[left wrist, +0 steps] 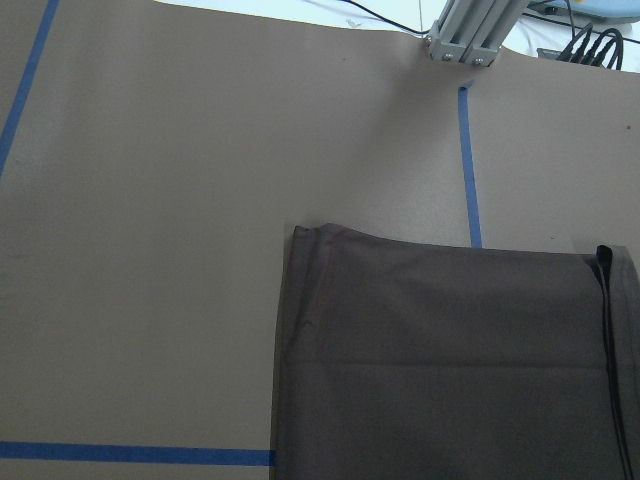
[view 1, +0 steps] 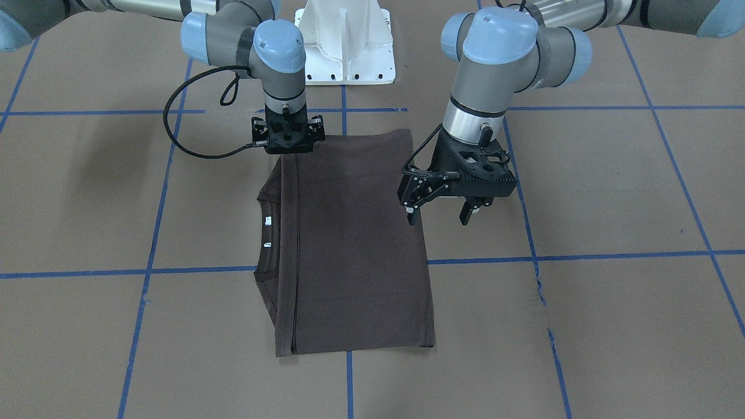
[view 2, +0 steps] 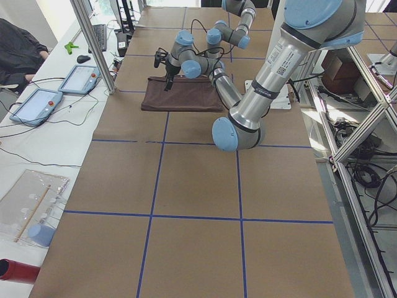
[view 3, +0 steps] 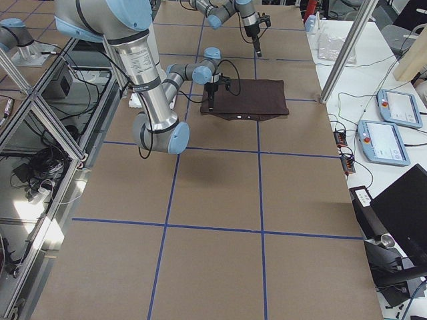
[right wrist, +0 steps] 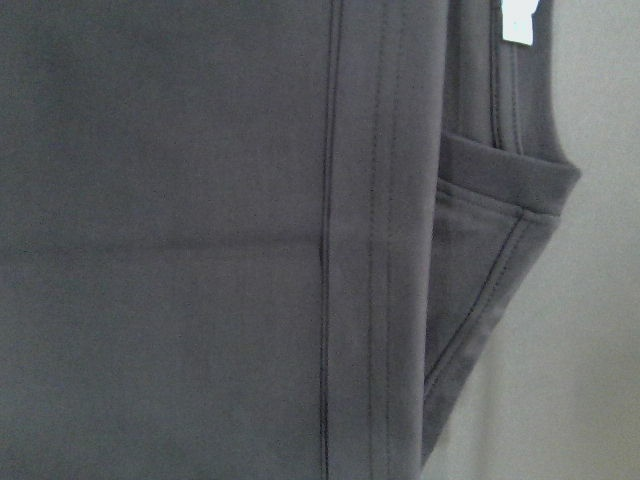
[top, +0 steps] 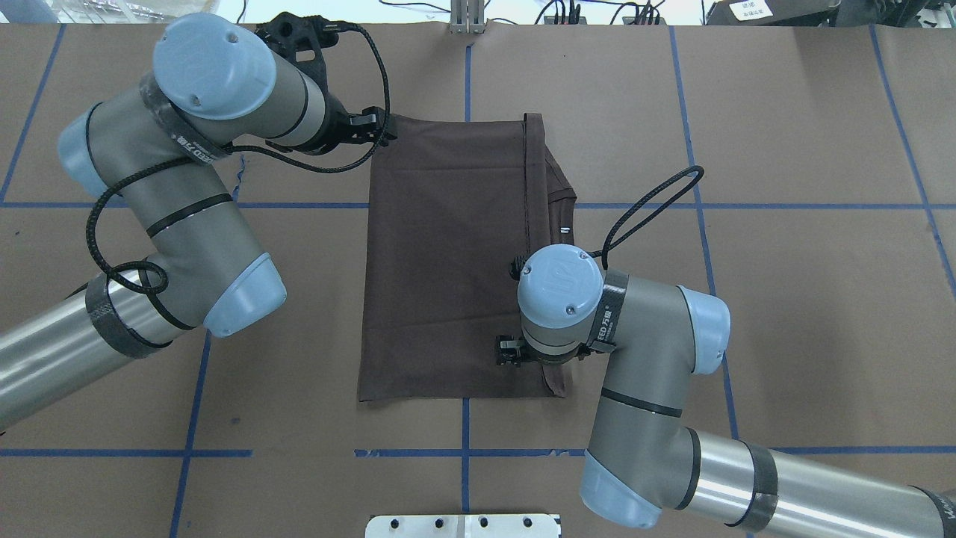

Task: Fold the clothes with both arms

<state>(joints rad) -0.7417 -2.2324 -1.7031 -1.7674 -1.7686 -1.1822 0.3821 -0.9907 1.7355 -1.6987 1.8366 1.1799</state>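
Observation:
The dark brown T-shirt [view 1: 355, 244] lies flat on the table, folded into a long rectangle. Its collar and white labels [view 1: 268, 221] are on my right side. It also shows in the overhead view [top: 448, 261]. My left gripper [view 1: 439, 212] is open and empty, raised above the shirt's far left corner [left wrist: 300, 235]. My right gripper [view 1: 288, 139] points straight down, low over the shirt's near right corner, and looks open with nothing in it. Its wrist view shows the hem seam [right wrist: 325, 240] and a folded sleeve [right wrist: 490, 280] close up. In the overhead view my own wrist hides that gripper's fingers.
The brown table cover [top: 784, 299] is marked by blue tape lines. The white base pedestal [view 1: 346, 41] stands at the robot's side. An aluminium post [view 2: 93, 43] and tablets [view 2: 34, 105] stand beyond the far edge, where a person [view 2: 18, 49] sits.

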